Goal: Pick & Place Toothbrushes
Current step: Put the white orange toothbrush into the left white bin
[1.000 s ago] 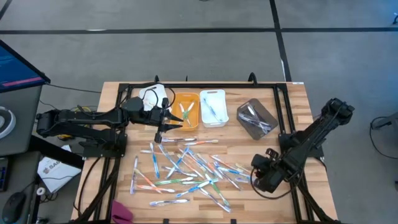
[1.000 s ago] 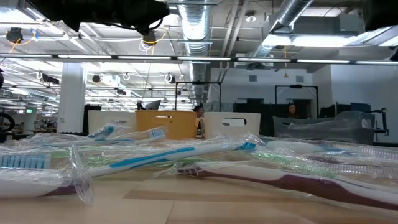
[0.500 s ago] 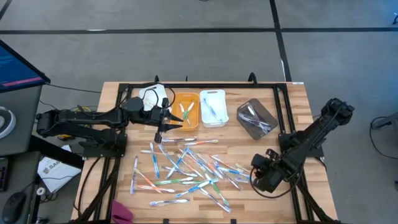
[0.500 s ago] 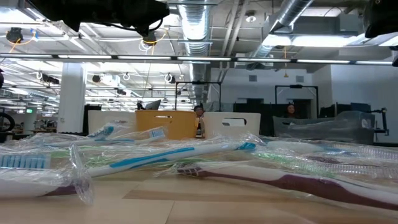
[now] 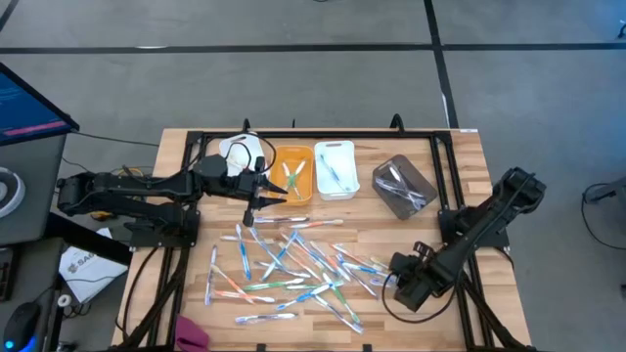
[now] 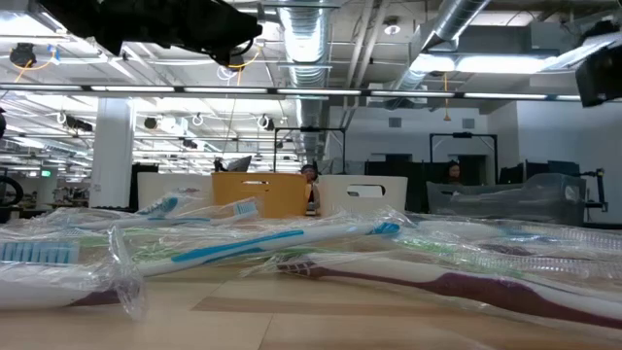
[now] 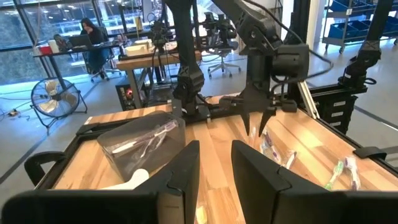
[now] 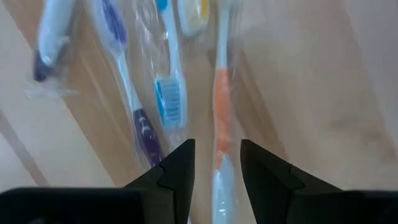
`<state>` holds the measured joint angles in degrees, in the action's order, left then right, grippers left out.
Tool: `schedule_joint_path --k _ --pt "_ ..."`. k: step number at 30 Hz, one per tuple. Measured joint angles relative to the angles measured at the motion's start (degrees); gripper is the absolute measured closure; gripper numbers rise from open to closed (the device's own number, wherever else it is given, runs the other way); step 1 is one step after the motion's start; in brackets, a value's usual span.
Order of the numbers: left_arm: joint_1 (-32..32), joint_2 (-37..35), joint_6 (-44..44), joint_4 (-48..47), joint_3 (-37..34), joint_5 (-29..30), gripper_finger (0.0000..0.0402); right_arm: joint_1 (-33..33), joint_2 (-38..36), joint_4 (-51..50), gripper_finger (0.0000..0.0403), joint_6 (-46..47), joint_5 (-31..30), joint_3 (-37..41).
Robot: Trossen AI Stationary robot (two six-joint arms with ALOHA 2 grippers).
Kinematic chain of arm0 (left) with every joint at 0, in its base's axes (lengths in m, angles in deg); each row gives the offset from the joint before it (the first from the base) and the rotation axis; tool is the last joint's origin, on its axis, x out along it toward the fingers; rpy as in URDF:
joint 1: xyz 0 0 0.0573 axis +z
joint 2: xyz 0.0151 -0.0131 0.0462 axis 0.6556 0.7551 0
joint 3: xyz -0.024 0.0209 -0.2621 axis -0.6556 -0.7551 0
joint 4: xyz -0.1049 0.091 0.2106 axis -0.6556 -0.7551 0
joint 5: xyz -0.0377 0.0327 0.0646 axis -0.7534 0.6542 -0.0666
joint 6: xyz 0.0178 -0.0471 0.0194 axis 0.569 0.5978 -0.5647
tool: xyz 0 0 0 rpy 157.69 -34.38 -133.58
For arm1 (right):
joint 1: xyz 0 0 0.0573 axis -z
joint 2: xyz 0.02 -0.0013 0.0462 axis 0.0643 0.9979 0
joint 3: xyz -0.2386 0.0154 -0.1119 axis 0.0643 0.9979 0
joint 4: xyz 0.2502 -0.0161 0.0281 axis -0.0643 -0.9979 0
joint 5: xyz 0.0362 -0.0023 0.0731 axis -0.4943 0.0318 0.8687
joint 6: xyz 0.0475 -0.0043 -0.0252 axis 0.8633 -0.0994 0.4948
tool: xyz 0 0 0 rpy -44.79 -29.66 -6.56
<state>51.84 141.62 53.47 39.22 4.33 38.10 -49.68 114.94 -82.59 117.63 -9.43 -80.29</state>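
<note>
L arm first: the left gripper hovers just beside the orange bin, at the back edge of the pile. Its fingers stand a narrow gap apart w/ nothing between them that I can make out, so it looks empty, prob. between runs.

Middle of the table: the toothbrushes lie scattered in clear wrappers, crossing each other, dozens left. A few sit already in the orange bin, one in the white bin, more in the clear tub further R. So the job is partway, most of it still to do, by my guess.

R side: the right gripper is low at the pile's near-right corner. In its wrist view the fingers straddle an orange-handled brush, jaws part open, not pinched on it yet. A blue-bristled brush and a purple-handled one lie just beside. This looks like the approach before a pick. Next move, I reckon: come down so both fingers bracket the orange handle alone, then close; the crinkly wrap and the close neighbours could snag or come up w/ it.

Surface is pale wood planks in a black frame. Room beyond: open office, ducts overhead, desks, a fan, ppl seated far off.
</note>
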Motion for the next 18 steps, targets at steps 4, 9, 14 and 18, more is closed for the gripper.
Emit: schedule_joint_path --k 4,9,14,18 --pt "0.0 0.0 0.0 0.3 0.0 0.0 0.0314 0.0 2.5 1.6 0.0281 0.0 1.6 0.0" --pt "0.0 0.0 0.0 0.6 0.0 0.0 0.0314 0.1 5.7 3.1 0.0281 0.0 2.0 -0.3" --pt "0.0 0.0 -0.3 1.2 0.0 0.0 0.0314 0.7 7.4 3.2 0.0283 -1.0 2.7 -0.4" --pt "0.0 0.0 -0.5 1.2 0.0 0.0 0.0314 2.0 6.5 3.8 0.0308 -1.4 3.7 -0.2"
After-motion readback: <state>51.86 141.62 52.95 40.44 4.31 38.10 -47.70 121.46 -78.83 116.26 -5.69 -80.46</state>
